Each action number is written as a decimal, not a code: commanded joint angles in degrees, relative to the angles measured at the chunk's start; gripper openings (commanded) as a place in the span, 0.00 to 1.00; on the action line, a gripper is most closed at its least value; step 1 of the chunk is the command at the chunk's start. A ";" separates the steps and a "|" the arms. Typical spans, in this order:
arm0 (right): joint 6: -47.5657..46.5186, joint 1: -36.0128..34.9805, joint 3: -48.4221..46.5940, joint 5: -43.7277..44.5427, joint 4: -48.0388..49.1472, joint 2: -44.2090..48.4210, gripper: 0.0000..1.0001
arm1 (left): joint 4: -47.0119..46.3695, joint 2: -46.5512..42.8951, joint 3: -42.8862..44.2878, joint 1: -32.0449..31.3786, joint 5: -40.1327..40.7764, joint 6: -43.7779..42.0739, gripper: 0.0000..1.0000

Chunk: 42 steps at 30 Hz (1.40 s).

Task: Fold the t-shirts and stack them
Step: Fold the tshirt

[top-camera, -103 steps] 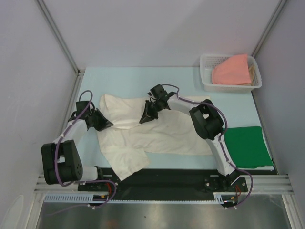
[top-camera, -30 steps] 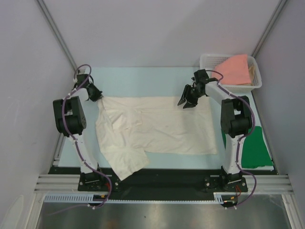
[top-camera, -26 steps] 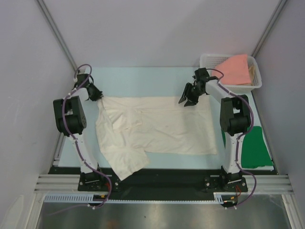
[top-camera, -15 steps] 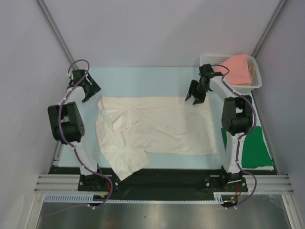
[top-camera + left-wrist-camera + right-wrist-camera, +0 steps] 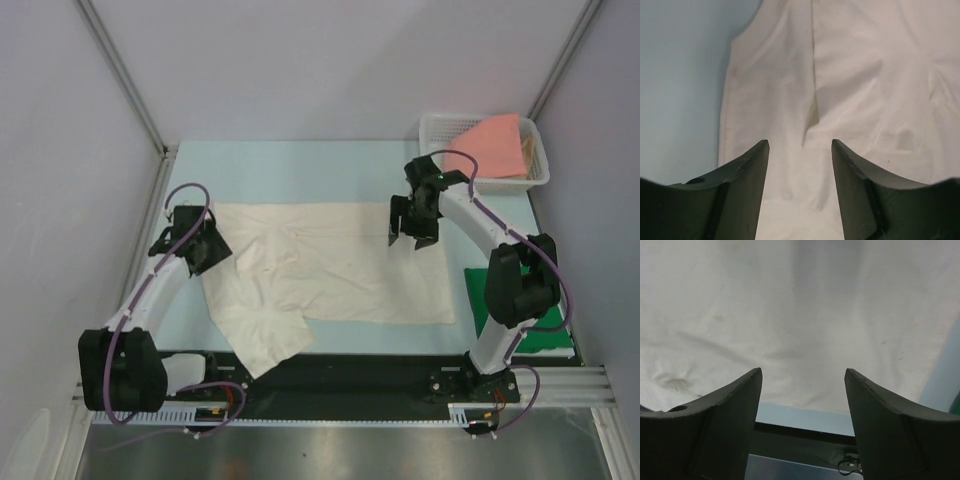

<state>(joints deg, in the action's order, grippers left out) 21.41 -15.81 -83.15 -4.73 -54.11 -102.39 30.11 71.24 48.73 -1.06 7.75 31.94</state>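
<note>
Showing three t-shirts: cream (image 5: 330, 262), green (image 5: 550, 338), pink (image 5: 490, 146).

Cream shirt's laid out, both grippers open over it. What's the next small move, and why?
Probably lower the left gripper onto the left edge of the cream shirt and pinch it for a first fold. The shirt lies spread flat but unfolded, with one sleeve skewed out toward the near edge. The right gripper and the left one both hover open, holding nothing.

Pale blue table (image 5: 300, 165), grey panel walls (image 5: 330, 60) (metal corner posts (image 5: 120, 70)); even light
</note>
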 commanded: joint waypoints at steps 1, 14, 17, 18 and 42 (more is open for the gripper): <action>-0.76 -4.92 2.64 0.51 0.31 4.30 0.73 | 1.63 -3.65 -4.16 -1.13 -3.52 3.65 0.58; -0.14 4.03 -1.47 -6.67 7.17 -1.32 0.81 | -3.30 16.80 16.03 6.93 -11.95 -12.51 0.93; -1.19 6.67 -4.28 -7.66 5.68 -2.73 0.80 | -3.48 25.50 23.58 10.20 -14.34 -16.64 0.88; -1.63 7.37 -4.64 -7.92 5.42 -2.90 0.80 | -3.04 29.53 27.52 10.46 -13.73 -19.09 0.86; 3.19 -3.25 8.00 -8.89 -3.55 12.74 0.75 | 19.71 -14.32 -7.04 1.61 8.05 24.42 0.61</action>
<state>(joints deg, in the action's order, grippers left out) 21.91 -17.67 -76.34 -13.41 -56.40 -92.03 41.95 64.36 46.96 5.63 8.80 40.16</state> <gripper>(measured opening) 0.759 0.627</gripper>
